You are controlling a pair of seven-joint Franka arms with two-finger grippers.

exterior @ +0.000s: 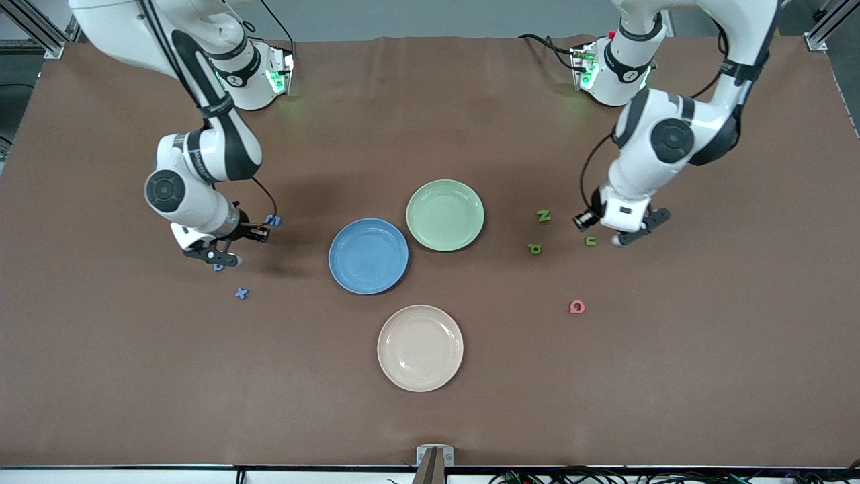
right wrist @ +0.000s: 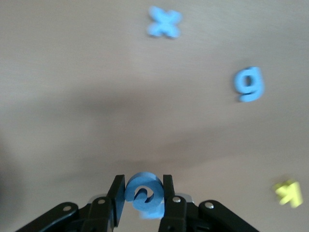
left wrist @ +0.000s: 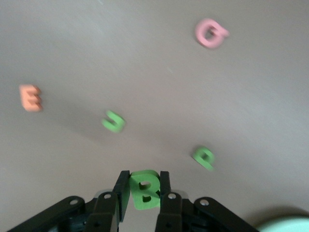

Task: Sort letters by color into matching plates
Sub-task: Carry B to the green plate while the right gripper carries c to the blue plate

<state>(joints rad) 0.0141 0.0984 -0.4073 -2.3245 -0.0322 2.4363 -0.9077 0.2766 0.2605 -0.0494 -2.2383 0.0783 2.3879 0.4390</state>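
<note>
Clamping green B (left wrist: 145, 189), blue letter (right wrist: 144, 192)

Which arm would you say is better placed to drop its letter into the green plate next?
Left. Its gripper is shut on a green letter at the green plate's end of the table; the right gripper holds a blue letter.

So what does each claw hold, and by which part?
Left claw: green letter B, by its outer edges. Right claw: blue letter, likewise.
</note>
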